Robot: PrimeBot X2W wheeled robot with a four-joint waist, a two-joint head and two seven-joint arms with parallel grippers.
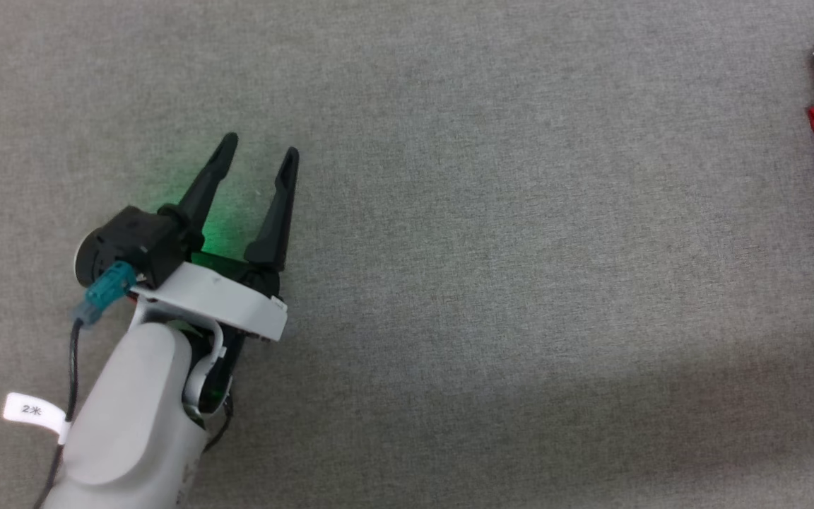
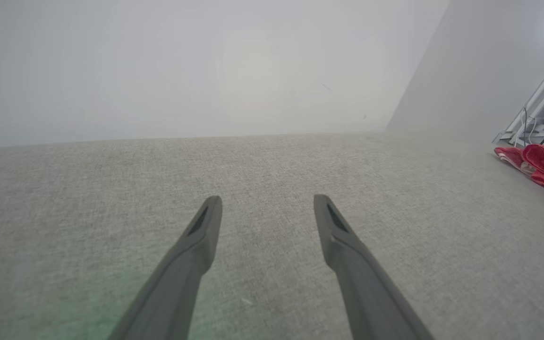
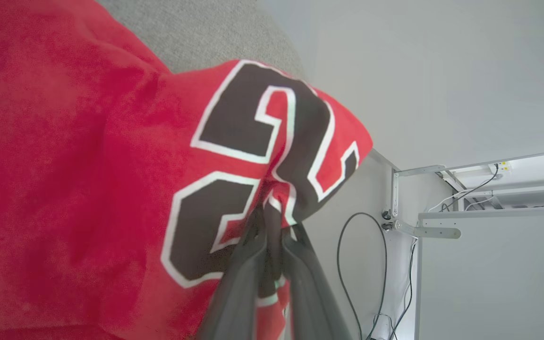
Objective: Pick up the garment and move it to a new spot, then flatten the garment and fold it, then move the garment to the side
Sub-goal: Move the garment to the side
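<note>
Pinching the garment [image 3: 88,165] by its black number, your right gripper [image 3: 272,215] has its jaws pressed on the cloth. It lies bunched at the far right of the grey surface [image 1: 520,283]. Your left gripper [image 1: 261,147] is spread, empty. Lift slowly so nothing slips.

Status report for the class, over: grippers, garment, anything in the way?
Left gripper open, empty, above grey surface. Right gripper shut on garment at the number print. Nothing seen in the way.

gray cloth surface [image 1: 520,283], wall [image 2: 206,71], wht frame [image 3: 435,232]
</note>
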